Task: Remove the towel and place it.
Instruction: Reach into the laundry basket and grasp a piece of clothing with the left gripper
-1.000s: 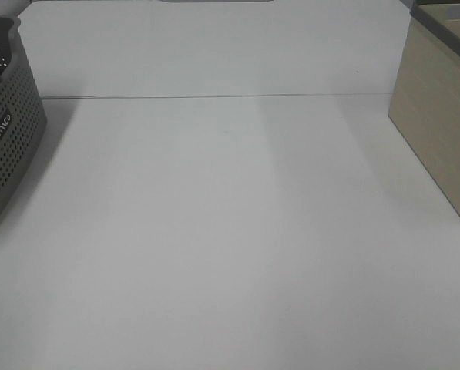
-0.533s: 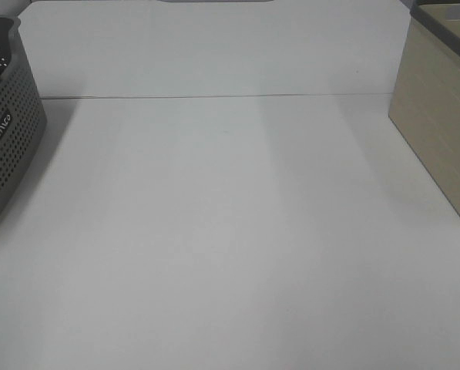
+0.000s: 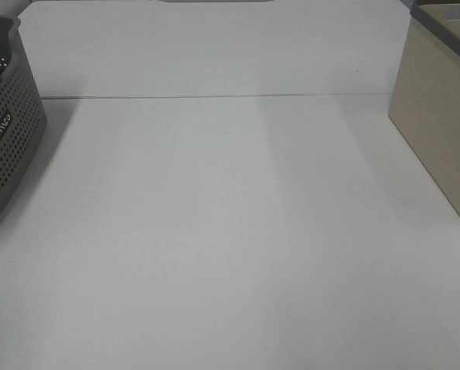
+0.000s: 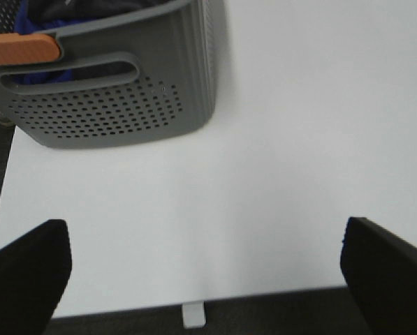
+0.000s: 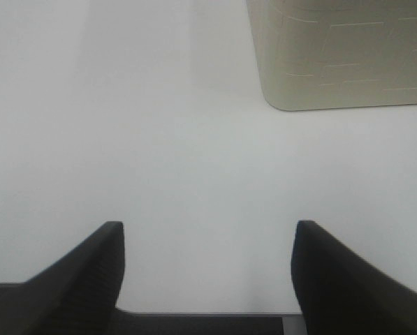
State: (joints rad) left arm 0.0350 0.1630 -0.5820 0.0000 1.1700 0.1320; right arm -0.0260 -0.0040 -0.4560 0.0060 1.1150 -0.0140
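Where it shows at all, the towel is a strip of very dark, almost black cloth lying inside the grey basket, just under the rim. Only the left wrist view catches it, and most of it is cut off by the edge of the picture. Beside it in the basket is some blue fabric, and an orange piece sits on the rim above the handle slot.

The left tool hangs over the white table short of the basket, its jaws spread as wide as they go, with nothing between them and touching nothing. The right tool is parted too, somewhat less widely, over bare table with nothing in its grip.

The right wrist view shows a rounded corner of the beige box ahead of that tool. The tools show only in their own wrist views. The high camera takes in the basket at the left edge and the box at the right edge, well apart. Between them lies the table. From there the basket's inside is too dark to make out.
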